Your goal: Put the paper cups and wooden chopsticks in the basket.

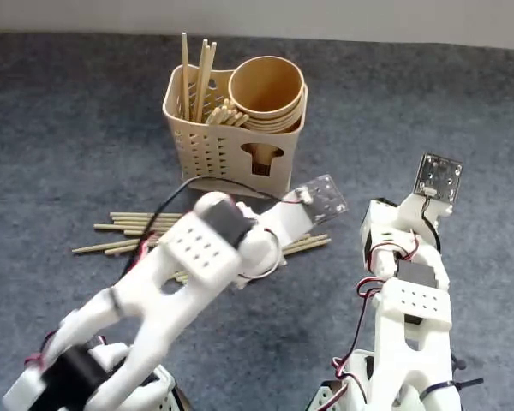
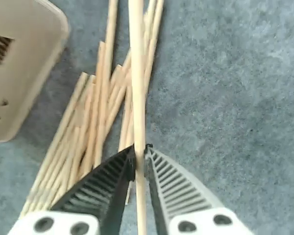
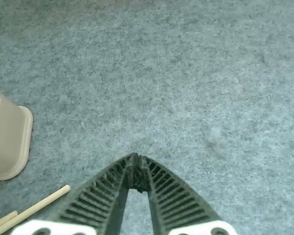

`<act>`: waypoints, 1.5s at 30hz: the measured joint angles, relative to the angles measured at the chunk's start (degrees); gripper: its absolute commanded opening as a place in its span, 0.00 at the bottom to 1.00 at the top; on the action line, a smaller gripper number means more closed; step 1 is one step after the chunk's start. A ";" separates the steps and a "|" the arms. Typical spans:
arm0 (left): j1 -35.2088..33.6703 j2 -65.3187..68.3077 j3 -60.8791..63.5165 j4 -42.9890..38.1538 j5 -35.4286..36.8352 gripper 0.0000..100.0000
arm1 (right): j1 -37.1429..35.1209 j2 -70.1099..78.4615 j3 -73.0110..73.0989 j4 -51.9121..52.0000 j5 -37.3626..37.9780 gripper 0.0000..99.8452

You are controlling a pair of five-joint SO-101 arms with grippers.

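Observation:
A beige slotted basket (image 1: 207, 152) stands at the back of the carpet with stacked paper cups (image 1: 269, 91) and several upright wooden chopsticks (image 1: 197, 75) inside. More chopsticks (image 1: 137, 229) lie in a loose pile on the carpet in front of it, under the left arm. In the left wrist view my left gripper (image 2: 139, 152) is shut on one chopstick (image 2: 137, 83), held just above the pile (image 2: 88, 142), with the basket's corner (image 2: 19, 68) close beside. My right gripper (image 3: 135, 172) is shut on nothing, over bare carpet to the right of the basket (image 3: 7, 142).
Grey carpet (image 1: 428, 111) covers the whole work area. Two chopstick ends (image 3: 34, 208) lie near the right gripper. The right arm (image 1: 411, 291) stands at the front right, apart from the pile.

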 measured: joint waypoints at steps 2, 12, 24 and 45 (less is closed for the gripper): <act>-0.09 -5.19 1.49 0.00 0.00 0.01 | 0.00 0.00 0.00 0.00 0.00 0.01; -2.99 -26.55 9.41 -9.49 15.74 0.01 | 0.00 0.00 0.00 0.00 0.00 0.01; -15.21 -42.90 18.81 -36.66 17.05 0.01 | 0.00 0.00 0.00 0.00 0.00 0.01; -27.43 -38.42 19.08 -73.67 17.05 0.01 | 0.00 0.00 0.00 0.00 0.00 0.01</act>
